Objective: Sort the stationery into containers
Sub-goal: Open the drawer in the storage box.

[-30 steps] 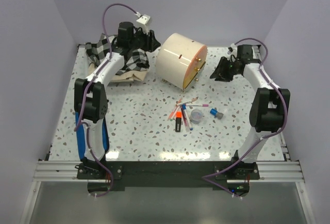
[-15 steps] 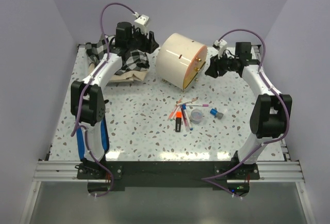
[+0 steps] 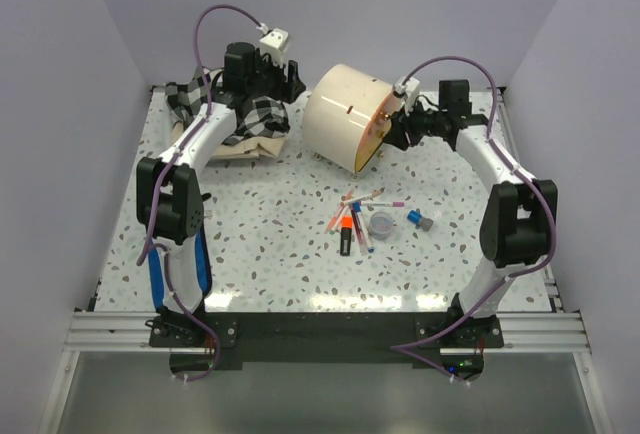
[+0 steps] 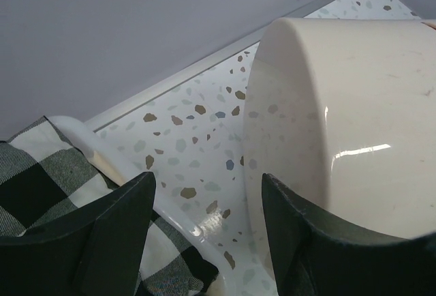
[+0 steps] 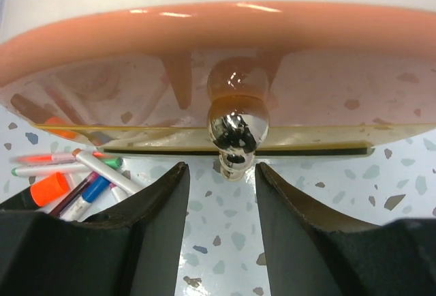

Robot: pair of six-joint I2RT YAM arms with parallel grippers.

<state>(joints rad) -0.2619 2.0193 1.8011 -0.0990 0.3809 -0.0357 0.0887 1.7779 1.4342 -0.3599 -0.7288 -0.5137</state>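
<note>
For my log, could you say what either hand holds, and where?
Nothing: right hand open, facing the round gold knob; left hand open too.

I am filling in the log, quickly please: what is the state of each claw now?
Left claw: open, holding nothing.
Right claw: open, holding nothing; the gold knob is just ahead.
</note>
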